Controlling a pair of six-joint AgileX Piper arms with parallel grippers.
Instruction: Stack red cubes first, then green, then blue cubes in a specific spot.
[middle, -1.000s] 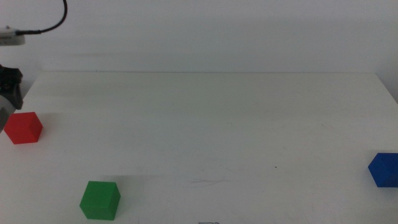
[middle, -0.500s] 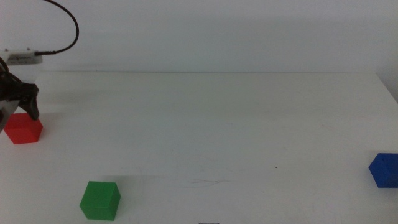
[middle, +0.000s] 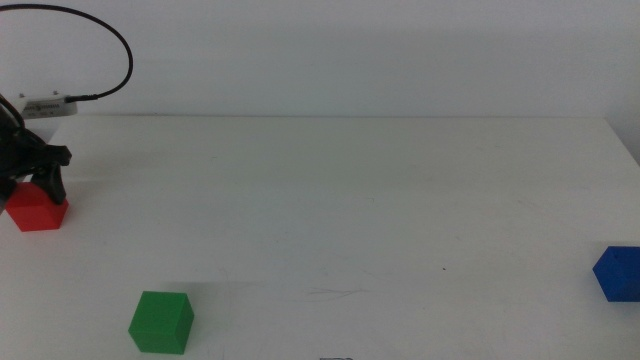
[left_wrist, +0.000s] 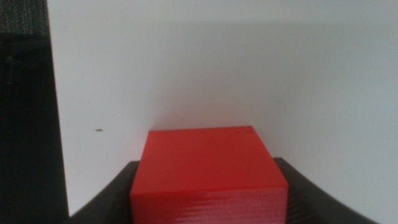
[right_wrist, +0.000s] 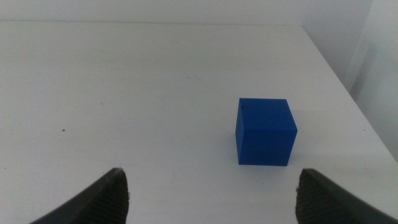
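The red cube (middle: 38, 212) sits on the white table at the far left. My left gripper (middle: 32, 192) is lowered over it, open, with one jaw on each side. In the left wrist view the red cube (left_wrist: 208, 168) fills the space between the jaws of the left gripper (left_wrist: 208, 208). The green cube (middle: 160, 322) lies at the front left. The blue cube (middle: 618, 272) lies at the right edge. My right gripper (right_wrist: 211, 193) is open and empty, a little short of the blue cube (right_wrist: 264, 130), and is out of the middle view. The stacking spot has no mark.
The white table (middle: 350, 200) ends at a pale wall behind. In the left wrist view the table's edge (left_wrist: 50, 124) runs close beside the red cube, with dark floor beyond. A black cable (middle: 115, 45) loops above the left arm.
My left gripper has come in from the left edge and moved down over the red cube. The cubes have not moved.
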